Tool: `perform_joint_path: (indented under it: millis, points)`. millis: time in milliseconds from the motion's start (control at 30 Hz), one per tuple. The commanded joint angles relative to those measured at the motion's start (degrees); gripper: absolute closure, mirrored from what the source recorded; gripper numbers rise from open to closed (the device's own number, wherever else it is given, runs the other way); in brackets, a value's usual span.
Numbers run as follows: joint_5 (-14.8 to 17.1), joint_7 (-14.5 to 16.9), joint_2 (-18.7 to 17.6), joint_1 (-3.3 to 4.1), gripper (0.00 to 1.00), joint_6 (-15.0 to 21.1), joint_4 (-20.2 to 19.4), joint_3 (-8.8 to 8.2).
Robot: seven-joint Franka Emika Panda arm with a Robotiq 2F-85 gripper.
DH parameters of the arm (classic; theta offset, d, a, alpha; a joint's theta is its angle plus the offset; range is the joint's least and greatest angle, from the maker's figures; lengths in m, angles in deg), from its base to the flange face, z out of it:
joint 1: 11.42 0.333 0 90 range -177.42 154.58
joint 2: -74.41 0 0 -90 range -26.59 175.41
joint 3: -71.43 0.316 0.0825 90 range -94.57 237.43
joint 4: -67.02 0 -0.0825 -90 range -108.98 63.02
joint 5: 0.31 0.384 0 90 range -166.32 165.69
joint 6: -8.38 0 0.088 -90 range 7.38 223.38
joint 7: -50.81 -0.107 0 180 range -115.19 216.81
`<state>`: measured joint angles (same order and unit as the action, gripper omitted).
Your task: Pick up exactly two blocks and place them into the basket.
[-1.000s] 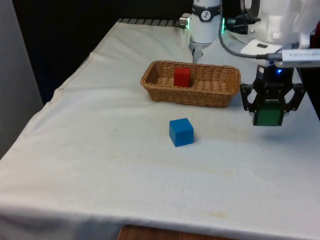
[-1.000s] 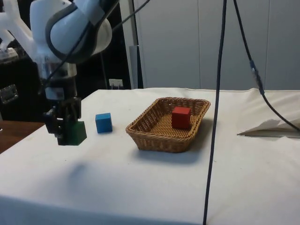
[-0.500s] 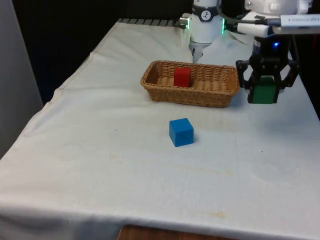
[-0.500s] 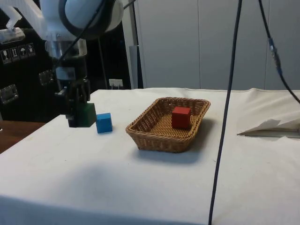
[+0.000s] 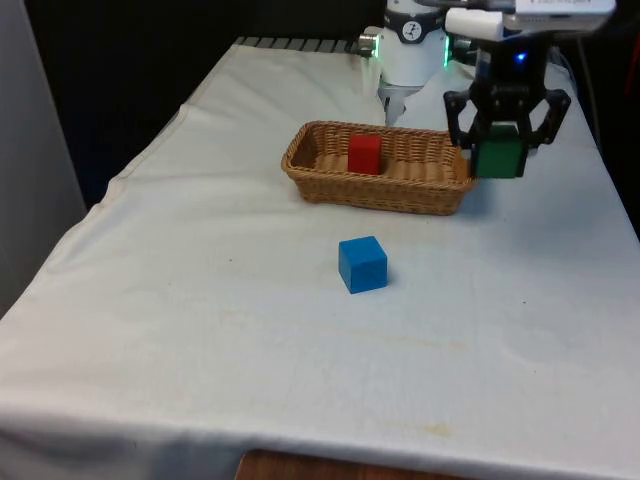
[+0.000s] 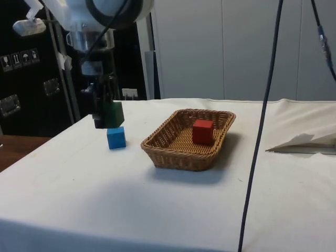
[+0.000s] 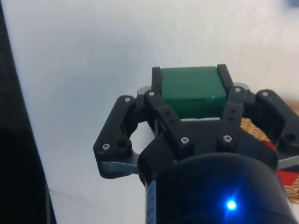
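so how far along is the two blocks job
One is done: the red block sits in the basket. The second is in hand: the pincer holds the green block in the air by the basket's end on the front view's right. Left: carry it over and drop it. The blue block stays on the cloth.

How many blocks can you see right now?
3. The red block sits in the basket. The blue block rests on the cloth in front of the basket. The green block is held in the fingers, above the table beside the basket's end.
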<state>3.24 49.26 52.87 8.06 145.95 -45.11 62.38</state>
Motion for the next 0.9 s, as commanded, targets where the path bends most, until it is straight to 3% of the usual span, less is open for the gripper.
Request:
perform_joint_path:
  millis: [0,67,133,333,400,600,633,867]
  points:
    - [-0.4,0.1,0.9,0.06,0.97,1.0,-1.3,-0.29]
    - [-0.1,0.1,0.5,0.00,0.97,0.0,-0.6,-0.17]
    - [-0.7,0.7,2.9,0.00,0.97,1.5,-4.0,-0.80]
    - [-1.4,1.5,6.4,-0.06,0.97,3.1,-9.2,-1.66]
    - [-0.9,1.7,6.2,-0.11,0.97,2.4,-8.9,-1.49]
    - [-2.5,2.2,10.1,-0.23,0.97,4.8,-14.7,-2.58]
    - [-1.8,2.2,9.6,-0.23,0.97,4.1,-14.0,-2.35]
    - [-4.1,2.3,13.1,-0.46,0.97,6.8,-19.5,-3.67]
